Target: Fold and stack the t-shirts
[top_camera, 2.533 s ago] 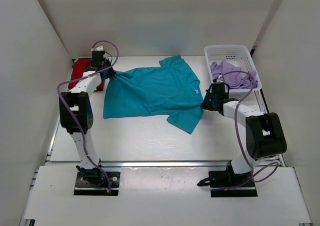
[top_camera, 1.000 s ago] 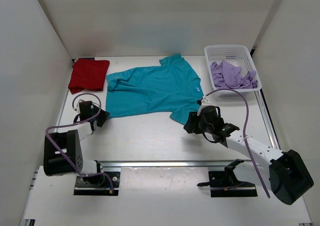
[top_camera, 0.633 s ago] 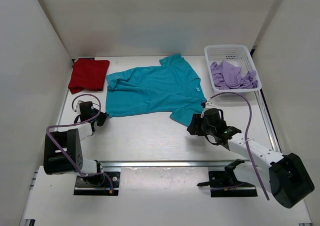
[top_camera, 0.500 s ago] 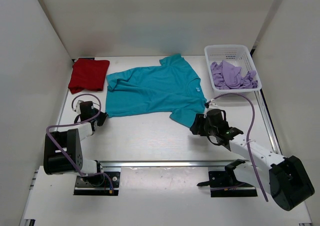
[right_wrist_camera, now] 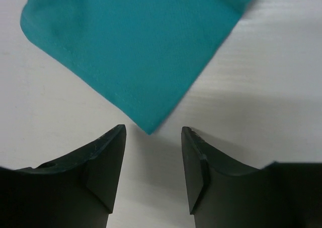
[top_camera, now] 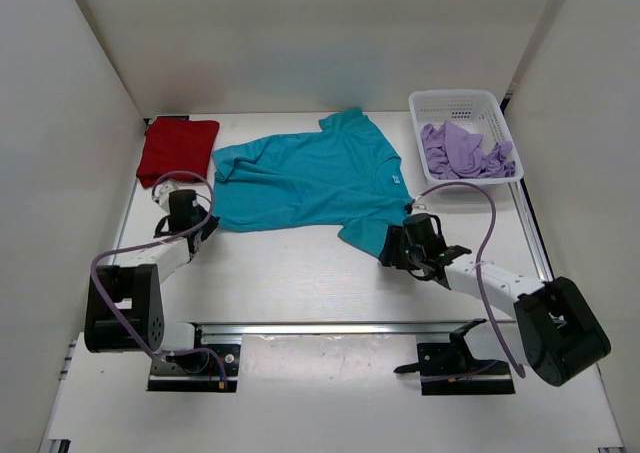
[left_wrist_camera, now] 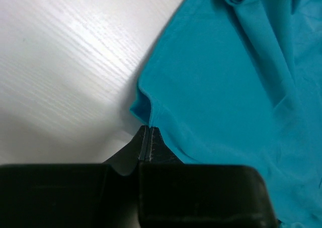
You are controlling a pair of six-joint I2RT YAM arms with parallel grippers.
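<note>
Lying low over the desk [top_camera: 280,283], both arms reach toward the near edge of the teal shirt [top_camera: 310,178], which is spread flat at the centre.

Left arm [top_camera: 150,258]: folded at the near left, with the forearm running away from the base along the left side. The left tool [left_wrist_camera: 146,137] sits at the shirt's near-left hem corner. The wrist view shows its fingers pressed together with the puckered corner of teal cloth pinched at their tips.

Right arm [top_camera: 490,278]: stretched from its base toward the centre, with the forearm nearly level with the desk. The right tool [right_wrist_camera: 152,130] stands moderately wide. Its two fingers flank the pointed near-right corner of the shirt, and the cloth tip lies between them, ungripped.

Other items: the red shirt [top_camera: 178,150] lies folded at the far left corner, apart from the teal one. The lavender shirt [top_camera: 460,151] is bunched inside the white basket [top_camera: 455,98] at the far right.
</note>
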